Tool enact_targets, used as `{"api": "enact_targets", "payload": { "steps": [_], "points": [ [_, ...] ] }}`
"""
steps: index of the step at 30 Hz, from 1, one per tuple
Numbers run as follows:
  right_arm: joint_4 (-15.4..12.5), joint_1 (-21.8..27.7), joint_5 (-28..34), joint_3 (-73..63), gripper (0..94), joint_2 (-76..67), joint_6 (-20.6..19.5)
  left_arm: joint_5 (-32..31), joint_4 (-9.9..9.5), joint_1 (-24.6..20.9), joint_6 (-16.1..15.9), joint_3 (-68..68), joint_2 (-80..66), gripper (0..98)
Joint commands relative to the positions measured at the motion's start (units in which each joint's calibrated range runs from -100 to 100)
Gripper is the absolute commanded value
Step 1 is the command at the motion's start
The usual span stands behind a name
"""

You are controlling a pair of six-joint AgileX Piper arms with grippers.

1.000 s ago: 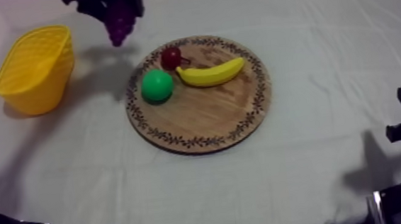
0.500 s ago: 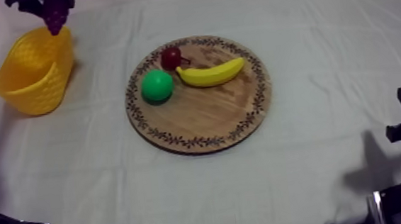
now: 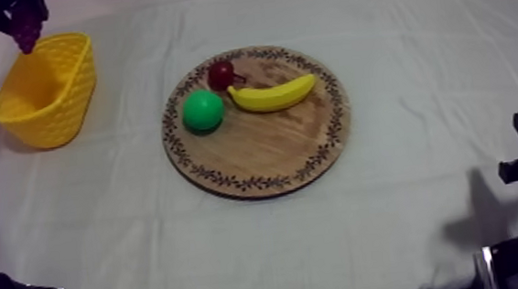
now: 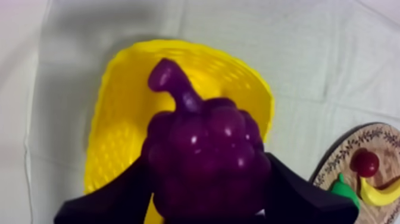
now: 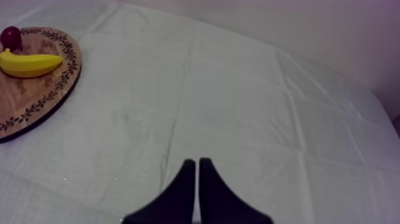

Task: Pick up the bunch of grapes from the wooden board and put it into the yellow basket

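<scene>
Since the frame half a second before, the left gripper [image 3: 10, 16] has carried the bunch of grapes [image 3: 27, 31] further left, from above the right-hand rim of the yellow basket [image 3: 72, 83] to a point over its far rim. The two black fingers [image 4: 113, 199] are clamped on either side of the bunch, whose stem points away from the wrist camera; seen from the wrist, the grapes hang above the basket's open mouth, clear of its walls. The basket stands on the cloth [image 3: 418, 222] at the left of the table, well apart from the wooden board [image 3: 263, 150]. On the board lie a banana [image 3: 274, 93], a small red fruit [image 3: 221, 73] touching the banana's end, and a green fruit [image 3: 203, 111] just beside both. The right gripper [image 5: 196, 179] hovers well above the right of the table, its fingers pressed together as a narrow wedge with nothing between them.
</scene>
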Motion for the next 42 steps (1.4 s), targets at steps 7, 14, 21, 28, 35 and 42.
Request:
{"api": "enact_targets", "payload": {
  "steps": [7,14,21,28,35,42],
  "points": [
    [-0.02,-0.02,0.02,-0.04,0.3,0.0,0.01,0.03,-0.03,-0.59,-0.15,0.04,1.59,55.7],
    [-0.02,-0.02,0.02,-0.04,0.3,0.0,0.01,-0.6,-0.29,-0.64,-0.12,0.82,4.26,56.3],
    [-0.02,-0.02,0.02,-0.04,0.3,0.0,0.01,-2.1,-0.41,-0.75,0.04,1.9,7.86,56.9],
    [-0.02,-0.02,0.02,-0.04,0.3,0.0,0.01,-3.28,-0.3,-1.27,0.27,2.68,11.04,57.8],
    [-0.02,-0.02,0.02,-0.04,0.3,0.0,0.01,-4.05,-0.1,-1.53,0.19,3.37,13.01,66.9],
    [-0.02,-0.02,0.02,-0.04,0.3,0.0,0.01,-4.29,0.24,-1.49,0.51,3.7,13.94,87.9]
  ]
}}
